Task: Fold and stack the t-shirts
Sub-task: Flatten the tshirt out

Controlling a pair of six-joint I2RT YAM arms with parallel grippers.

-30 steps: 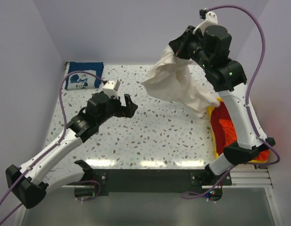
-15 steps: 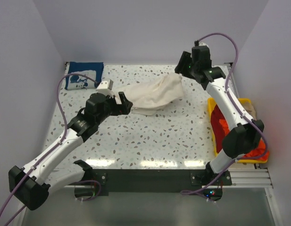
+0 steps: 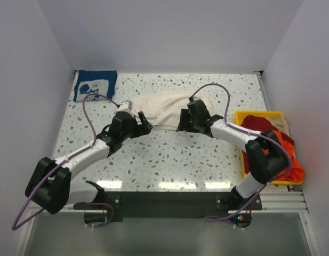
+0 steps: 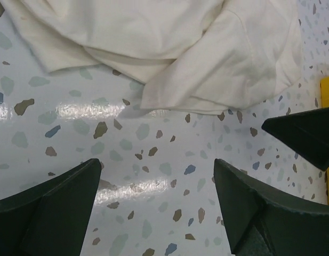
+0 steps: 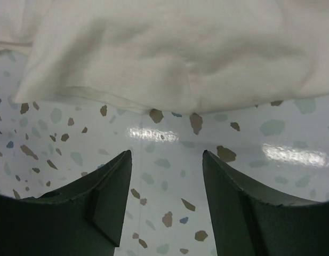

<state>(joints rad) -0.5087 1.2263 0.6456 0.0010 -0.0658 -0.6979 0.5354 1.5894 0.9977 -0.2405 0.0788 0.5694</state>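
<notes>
Navy shirt [image 3: 95, 85] lies folded in the far left corner of the table. Left gripper [image 3: 144, 124] is spread and empty, just off the near hem of the cream shirt [image 3: 163, 105], which lies crumpled mid-table toward the far edge. Right gripper [image 3: 182, 124] is likewise spread and empty at that hem, and the orange-red shirt [image 3: 276, 152] sits in the bin [image 3: 240, 116] at the right edge. Judgement: each gripper should pinch a single layer at a hem corner, low to the table, then draw apart to flatten the shirt before folding.

The cream t-shirt [image 4: 169, 48] is running off the top edge in both wrist views. The right arm [image 3: 234, 134] is covering part of the yellow bin [image 3: 260, 113].
</notes>
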